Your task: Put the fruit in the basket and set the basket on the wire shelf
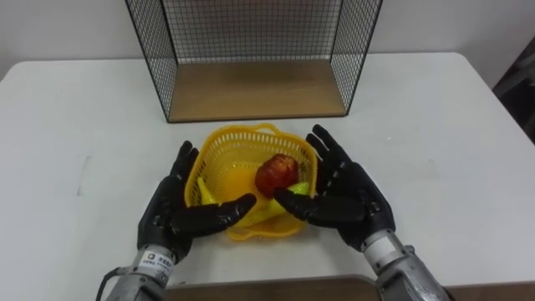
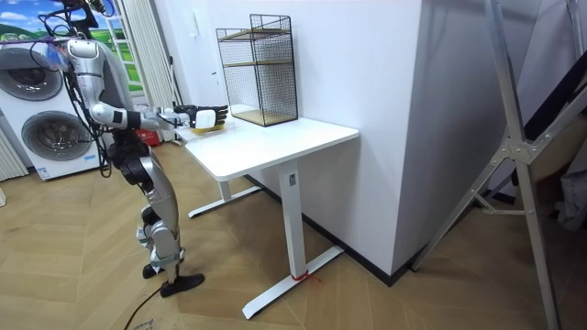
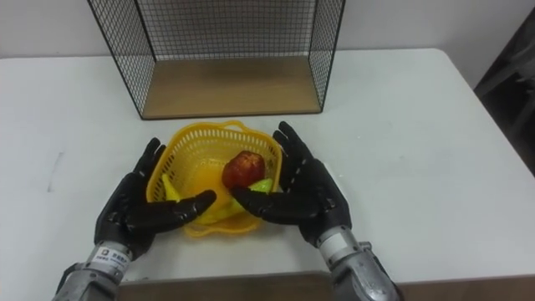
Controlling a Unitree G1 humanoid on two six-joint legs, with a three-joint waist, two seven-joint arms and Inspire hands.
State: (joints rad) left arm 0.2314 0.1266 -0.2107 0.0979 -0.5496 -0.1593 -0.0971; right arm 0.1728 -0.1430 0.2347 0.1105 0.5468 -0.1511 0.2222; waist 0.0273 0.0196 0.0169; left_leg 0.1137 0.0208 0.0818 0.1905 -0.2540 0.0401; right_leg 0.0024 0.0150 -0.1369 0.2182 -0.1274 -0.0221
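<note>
Yellow basket [image 1: 251, 131] sits on the white table [image 1: 84, 125], just in front of the wire shelf [image 1: 251, 42] and clear of its wooden base board [image 1: 255, 88]; basket not on the shelf. Contents: one red apple [image 1: 277, 174] towards the right of the middle; yellow fruit with greenish ends [image 1: 206, 194], banana-like, lying along the left inner wall and under the apple; exact count of yellow pieces not readable. Left hand [image 1: 175, 209] against the basket's left wall, fingers straight and pointing away from the robot, thumb reaching across the near wall. Right hand [image 1: 347, 196] mirrors it on the right wall, fingers extended and laid flat, thumb pointing in towards the other thumb; thumb tips close together, not touching; neither hand clenched, basket cupped between the palms. Whether the basket is lifted off the table or resting on it: cannot tell. Room view: robot stands upright at the table end on the room view's left, forearms held out over the tabletop; washing machine [image 2: 46, 101] behind it.
</note>
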